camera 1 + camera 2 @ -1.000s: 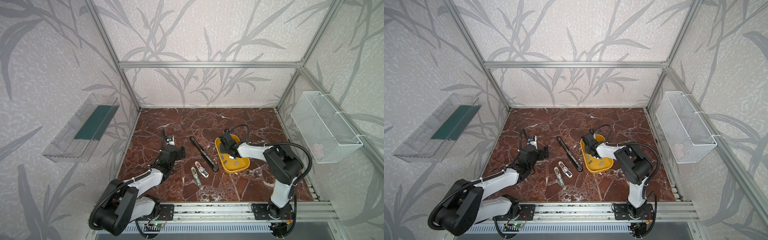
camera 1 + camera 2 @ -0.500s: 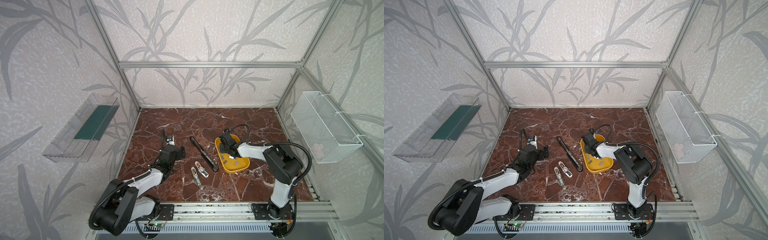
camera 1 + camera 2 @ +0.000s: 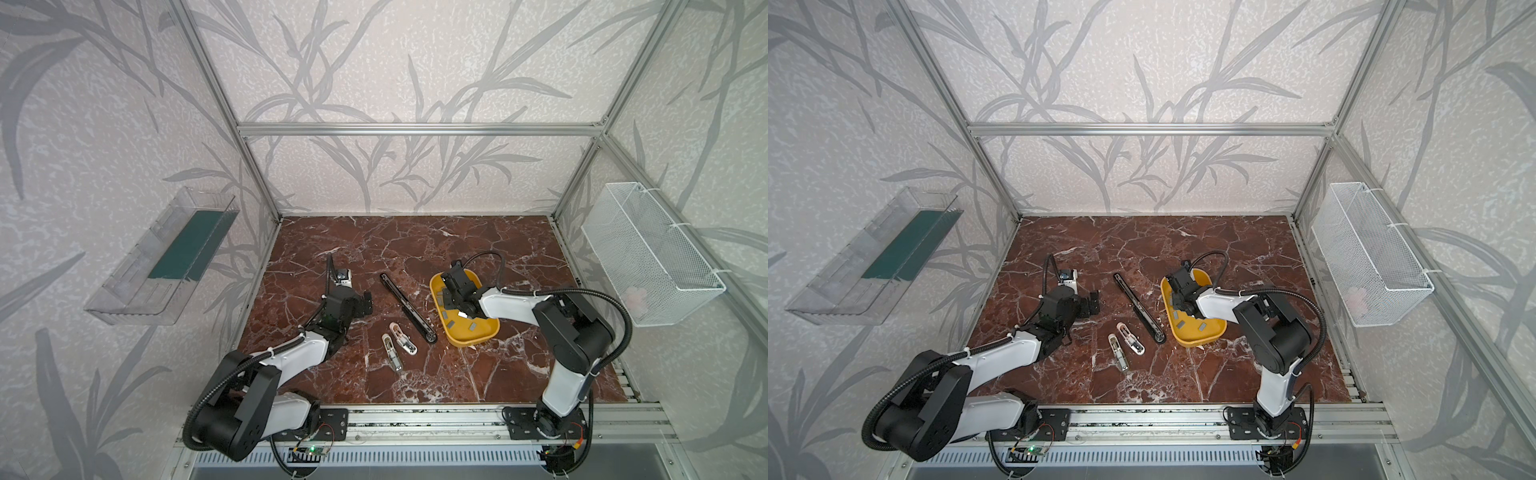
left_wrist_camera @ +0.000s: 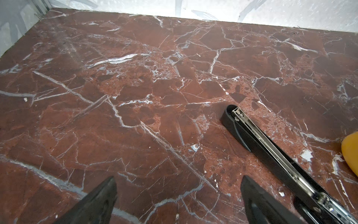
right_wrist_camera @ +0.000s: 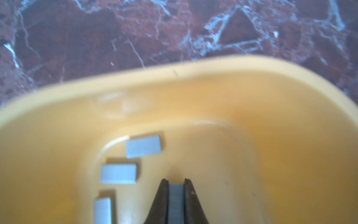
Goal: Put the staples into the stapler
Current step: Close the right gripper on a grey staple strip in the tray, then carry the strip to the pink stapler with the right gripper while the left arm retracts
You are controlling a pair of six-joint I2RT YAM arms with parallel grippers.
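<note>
Looking down in both top views, the right gripper (image 3: 449, 302) (image 3: 1179, 305) is down inside the yellow tray (image 3: 473, 341) (image 3: 1196, 341), and its fingertips are hidden under its own body from up here. Grey staples (image 3: 471, 327) (image 3: 1201, 327) lie scattered on the tray floor. Just beside the tray's left side, the black stapler (image 3: 409, 309) (image 3: 1139, 308) lies folded out flat on the marble table (image 3: 415, 249). Two mini staplers (image 3: 403, 336) (image 3: 1131, 334) sit near its front end. Over on the left, the left gripper (image 3: 360, 305) (image 3: 1090, 305) hangs low over bare marble, its jaws wide apart and holding nothing, apart from the stapler.

Over to the left wrist view: the left gripper (image 4: 178, 178) shows both dark fingers spread wide with only marble between them. The stapler (image 4: 271, 153) runs past the outside of one finger, its metal channel facing up, and a sliver of tray (image 4: 351, 151) peeks in at the edge.

Now the right wrist view, a bit blurred: the right gripper (image 5: 175, 181) is pinched tight on a held strip (image 5: 175, 201), standing on edge between the two fingers. Three loose staples (image 5: 143, 146) rest flat on the tray floor beside it, inside the rim (image 5: 174, 77).
</note>
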